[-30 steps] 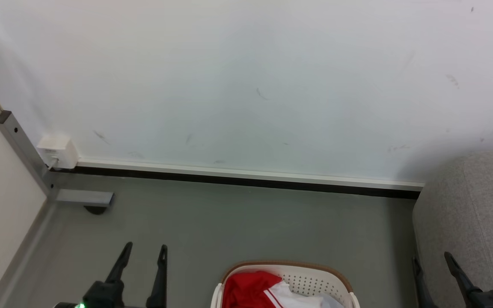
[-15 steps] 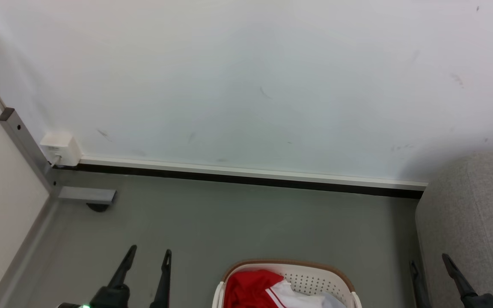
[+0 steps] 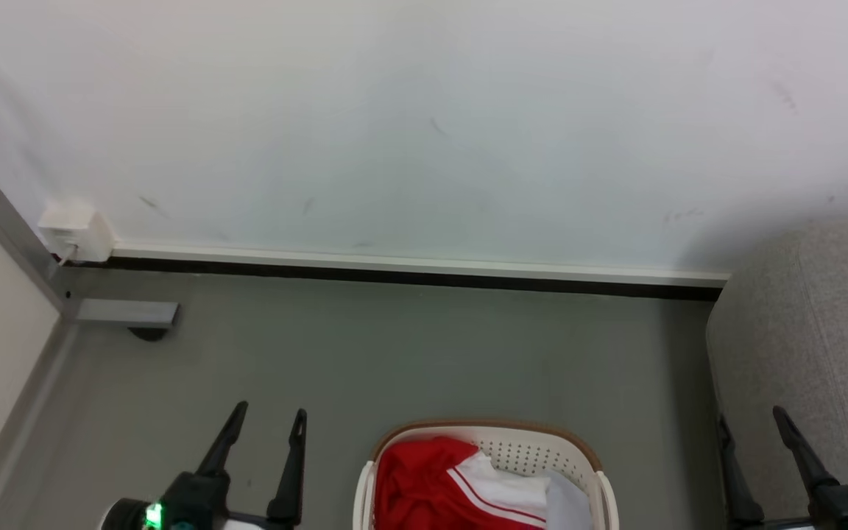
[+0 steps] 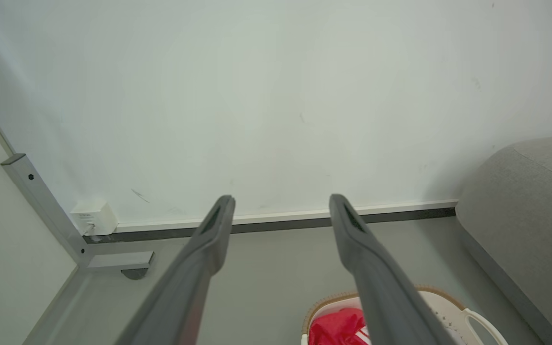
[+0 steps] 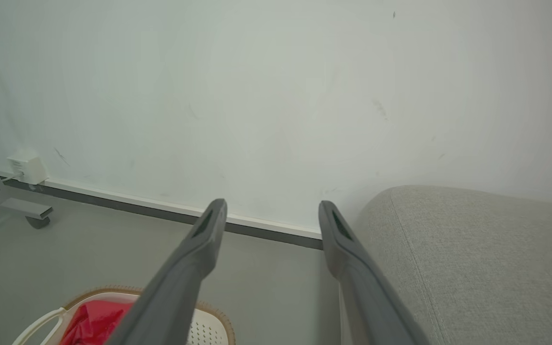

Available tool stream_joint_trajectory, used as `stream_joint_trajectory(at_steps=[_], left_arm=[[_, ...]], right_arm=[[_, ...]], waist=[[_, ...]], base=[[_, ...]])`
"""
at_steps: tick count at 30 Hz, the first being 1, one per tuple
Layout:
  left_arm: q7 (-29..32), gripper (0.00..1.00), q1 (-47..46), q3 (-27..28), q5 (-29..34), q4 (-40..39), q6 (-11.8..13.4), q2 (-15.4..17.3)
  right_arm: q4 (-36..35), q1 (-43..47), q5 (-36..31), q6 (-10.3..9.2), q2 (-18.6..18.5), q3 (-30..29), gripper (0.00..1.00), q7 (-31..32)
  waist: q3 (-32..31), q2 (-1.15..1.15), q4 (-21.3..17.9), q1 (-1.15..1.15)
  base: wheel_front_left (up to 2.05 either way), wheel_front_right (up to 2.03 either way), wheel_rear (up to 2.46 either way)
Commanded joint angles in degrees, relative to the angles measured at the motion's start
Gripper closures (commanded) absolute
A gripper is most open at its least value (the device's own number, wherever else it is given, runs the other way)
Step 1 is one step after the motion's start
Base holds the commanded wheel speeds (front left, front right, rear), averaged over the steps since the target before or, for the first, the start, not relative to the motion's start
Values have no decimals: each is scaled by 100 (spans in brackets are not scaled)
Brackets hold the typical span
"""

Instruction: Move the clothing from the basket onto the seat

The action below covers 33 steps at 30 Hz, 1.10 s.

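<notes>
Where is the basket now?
Head view, bottom centre: the basket sits on the floor between the left pincer and right pincer, left of the seat, with the clothing inside.

The grey floor (image 3: 409, 353) runs back to a pale skirting (image 3: 409, 260). On it stand the white basket (image 3: 483, 426) at bottom middle, the grey couch (image 3: 799, 353) at the right, and a metal frame foot (image 3: 126, 314) on a dark caster (image 3: 148, 335) at the left

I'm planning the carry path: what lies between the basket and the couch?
A strip of bare grey floor separates the basket from the couch; the head view shows this stretch.
</notes>
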Motion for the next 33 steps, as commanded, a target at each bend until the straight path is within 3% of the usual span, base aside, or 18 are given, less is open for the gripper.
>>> stream_joint_trajectory(at_steps=[1, 8, 18, 33], left_arm=[[-4, 0, -64, 12, 103, 18, -38, -8], [-3, 0, -656, -180, 178, 356, -271, -94], [-4, 0, -1624, -932, 301, 1714, -623, -206], [198, 0, -3710, -1897, -15, 3898, -608, -320]], right_arm=[[-23, -49, 16, -12, -9, -20, 0, 3], [-239, -422, 56, -13, -16, -172, 0, 3], [-530, -905, 46, -12, -7, -329, 0, 2], [-1127, -1659, -40, -13, 6, -299, 0, 3]], waist=[[129, 0, -61, 0], [800, 0, -233, 0], [1714, 0, -426, 0], [3200, 0, -614, 0]], base=[[0, 0, 0], [0, 0, 0], [0, 0, 0], [0, 0, 0]])
